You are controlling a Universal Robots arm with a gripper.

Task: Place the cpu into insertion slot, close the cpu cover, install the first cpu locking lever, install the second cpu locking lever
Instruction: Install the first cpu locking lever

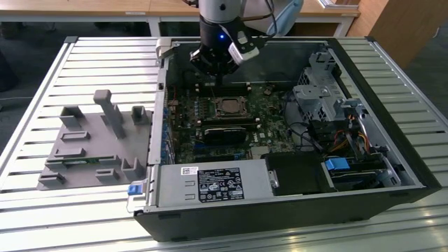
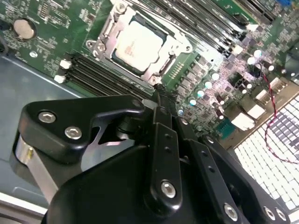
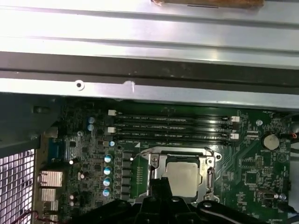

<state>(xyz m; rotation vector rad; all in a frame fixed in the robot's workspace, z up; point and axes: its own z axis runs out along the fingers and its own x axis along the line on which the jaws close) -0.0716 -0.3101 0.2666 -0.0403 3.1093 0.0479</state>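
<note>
- We see the cpu (image 2: 138, 43) lying flat and face up in the insertion slot (image 1: 217, 107), near the middle of the green board inside the open computer case (image 1: 402, 157).
- The chip is square, so it has no long axis. Its edges run parallel to the long black memory slots (image 3: 173, 126) just beside the socket.
- The cpu cover (image 2: 103, 29) lies down over the chip, and its silvery frame borders the grey face, which shows through the window. In both wrist views thin metal rods run along the frame's edges, but we cannot tell whether they are latched.
- The case is open on top. The memory slots lie between the socket and a metal case wall (image 3: 149, 86). In the exterior view a drive cage (image 1: 318, 100) stands towards the exterior view's right, well apart from the socket.
- The case rests on a slatted tabletop (image 1: 84, 63), with a grey fixture tray (image 1: 91, 152) beside it on the exterior view's left.
- The claw (image 2: 156, 93) hangs over the memory slots next to the socket. Its fingers are pressed together into one narrow tip and pinch nothing. The tip does not touch the board.
</note>
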